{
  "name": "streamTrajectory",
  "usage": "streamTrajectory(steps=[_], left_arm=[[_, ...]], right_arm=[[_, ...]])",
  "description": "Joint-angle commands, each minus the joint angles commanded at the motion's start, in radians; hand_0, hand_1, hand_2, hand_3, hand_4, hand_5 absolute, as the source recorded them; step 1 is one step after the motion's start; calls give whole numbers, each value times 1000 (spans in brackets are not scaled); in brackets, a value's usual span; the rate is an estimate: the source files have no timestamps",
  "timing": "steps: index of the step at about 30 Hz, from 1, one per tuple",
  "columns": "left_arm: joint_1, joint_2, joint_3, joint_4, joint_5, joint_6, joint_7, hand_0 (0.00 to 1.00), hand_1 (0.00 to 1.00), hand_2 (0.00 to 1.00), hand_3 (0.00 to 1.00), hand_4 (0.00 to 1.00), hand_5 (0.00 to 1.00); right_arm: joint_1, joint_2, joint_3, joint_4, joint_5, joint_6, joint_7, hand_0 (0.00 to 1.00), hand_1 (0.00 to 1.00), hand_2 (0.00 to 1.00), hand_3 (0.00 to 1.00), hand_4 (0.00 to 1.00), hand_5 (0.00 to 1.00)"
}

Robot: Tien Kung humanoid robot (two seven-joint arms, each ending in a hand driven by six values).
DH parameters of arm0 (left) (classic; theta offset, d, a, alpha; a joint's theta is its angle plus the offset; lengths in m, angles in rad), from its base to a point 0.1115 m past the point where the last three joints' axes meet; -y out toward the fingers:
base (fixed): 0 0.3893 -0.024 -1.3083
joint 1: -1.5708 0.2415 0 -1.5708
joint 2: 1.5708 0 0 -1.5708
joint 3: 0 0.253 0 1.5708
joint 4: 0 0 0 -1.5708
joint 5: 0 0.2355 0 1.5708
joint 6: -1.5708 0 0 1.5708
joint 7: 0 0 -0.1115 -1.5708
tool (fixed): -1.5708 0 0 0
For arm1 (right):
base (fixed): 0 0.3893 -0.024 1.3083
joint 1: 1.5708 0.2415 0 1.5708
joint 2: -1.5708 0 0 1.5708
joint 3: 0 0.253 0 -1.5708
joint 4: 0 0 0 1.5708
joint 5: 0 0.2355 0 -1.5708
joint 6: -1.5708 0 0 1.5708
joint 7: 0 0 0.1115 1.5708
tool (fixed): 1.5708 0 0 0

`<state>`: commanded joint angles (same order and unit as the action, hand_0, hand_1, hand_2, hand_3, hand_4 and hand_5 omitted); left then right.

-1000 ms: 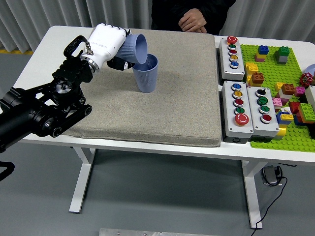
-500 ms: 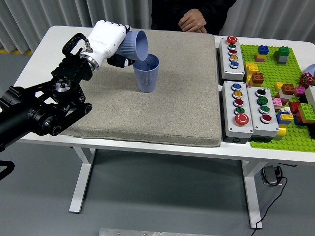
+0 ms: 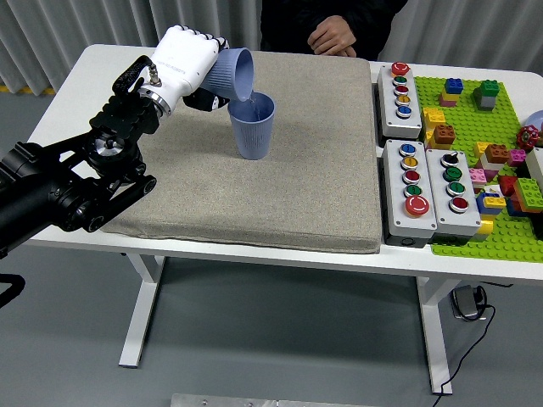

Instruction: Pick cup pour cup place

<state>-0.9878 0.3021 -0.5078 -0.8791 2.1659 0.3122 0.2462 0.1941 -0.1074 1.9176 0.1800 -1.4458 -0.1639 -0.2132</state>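
Left hand [image 3: 182, 64], white-shelled on a black arm, enters from 9 o'clock; its fingers are wrapped around a blue ribbed cup [image 3: 232, 75]. Held cup is tipped nearly on its side, mouth facing 3 o'clock and slightly down, lip over the rim of a second blue cup [image 3: 253, 125]. Second cup stands upright on the grey mat [image 3: 280, 195], near the mat's middle. Mat lies on the white surface [image 3: 68, 93]. At 3 o'clock of the mat: three grey button boxes [image 3: 431, 182], then a green brick baseplate [image 3: 475, 161] with coloured bricks. At 12 o'clock, a person's clasped hands [image 3: 333, 36] rest on the surface's far edge.
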Motion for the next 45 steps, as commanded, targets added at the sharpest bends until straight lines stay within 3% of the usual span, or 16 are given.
streamTrajectory(steps=[17, 25, 31, 45], left_arm=[[-8, 13, 19, -5, 67, 2, 11, 538, 487, 503, 498, 763, 194], [-18, 18, 50, 5, 49, 5, 9, 539, 487, 503, 498, 765, 196], [-34, 28, 69, -10, 102, -2, 18, 538, 486, 502, 497, 764, 201], [-66, 39, 103, -19, 103, -1, 28, 540, 486, 501, 498, 764, 204]], right_arm=[[-2, 1, -2, 0, 1, -1, 0, 695, 629, 591, 589, 2, 258], [-6, 2, -4, 0, 0, -1, -1, 695, 628, 591, 589, 2, 258], [-9, 2, -5, 0, 1, -2, 0, 695, 628, 591, 588, 2, 258], [-1, -1, -9, 0, 7, -2, 1, 695, 629, 592, 588, 2, 258]])
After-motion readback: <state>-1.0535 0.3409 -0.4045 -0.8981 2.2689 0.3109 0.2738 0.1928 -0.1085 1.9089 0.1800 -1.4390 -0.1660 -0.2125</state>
